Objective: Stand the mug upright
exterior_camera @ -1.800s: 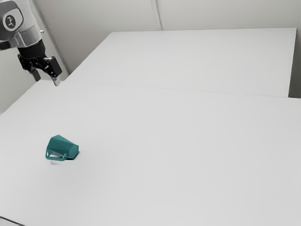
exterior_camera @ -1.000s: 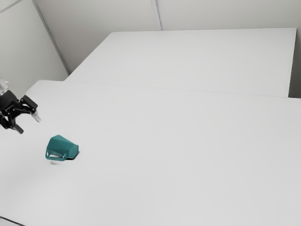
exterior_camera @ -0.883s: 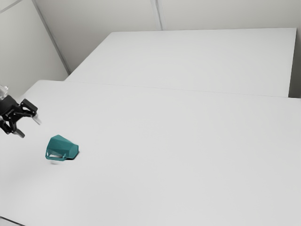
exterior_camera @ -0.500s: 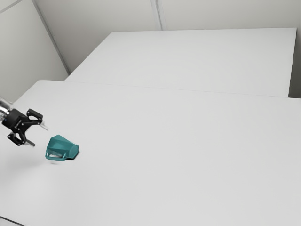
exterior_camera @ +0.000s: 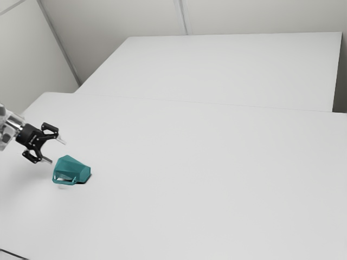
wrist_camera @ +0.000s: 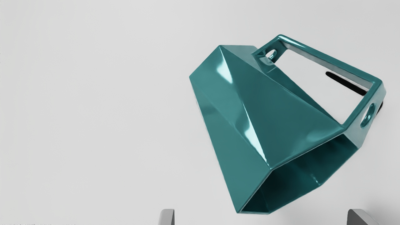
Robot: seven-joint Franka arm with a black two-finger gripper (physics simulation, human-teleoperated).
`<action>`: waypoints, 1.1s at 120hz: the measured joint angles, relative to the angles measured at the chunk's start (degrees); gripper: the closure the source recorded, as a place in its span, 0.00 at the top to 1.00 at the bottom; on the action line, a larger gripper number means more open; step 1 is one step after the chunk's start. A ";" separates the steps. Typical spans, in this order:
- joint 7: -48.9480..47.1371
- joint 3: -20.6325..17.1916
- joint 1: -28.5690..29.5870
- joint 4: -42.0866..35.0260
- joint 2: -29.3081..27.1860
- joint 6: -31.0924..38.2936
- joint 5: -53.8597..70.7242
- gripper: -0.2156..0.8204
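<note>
Mug (exterior_camera: pixel 73 171) found lying on its side on the surface (exterior_camera: pixel 190 173), mouth (wrist_camera: pixel 300 181) toward the nearby claw (exterior_camera: pixel 57 151), whose fingers (wrist_camera: pixel 167 217) stand apart, presumably so placed to grip and right it.

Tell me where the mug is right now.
The mug lies on its side on the white table, toward the exterior view's left, just ahead of the open gripper.

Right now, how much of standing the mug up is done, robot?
Just the start. Done: my jaws are near the mug, by its open end. In hand: nothing, as the jaws stand wide apart without gripping it. Left: grip it and turn it upright, because it lies on its side on the table.
</note>
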 joint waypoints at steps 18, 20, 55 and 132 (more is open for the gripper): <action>0.00 -0.10 -0.45 -0.07 0.95 0.79 -1.89 0.79; 0.00 -0.10 -0.51 -0.16 1.01 0.85 -2.15 0.79; 0.00 -0.29 -1.19 -3.65 1.51 1.34 -5.83 0.79; 0.01 -1.30 -3.19 -3.13 0.33 1.41 -5.26 0.09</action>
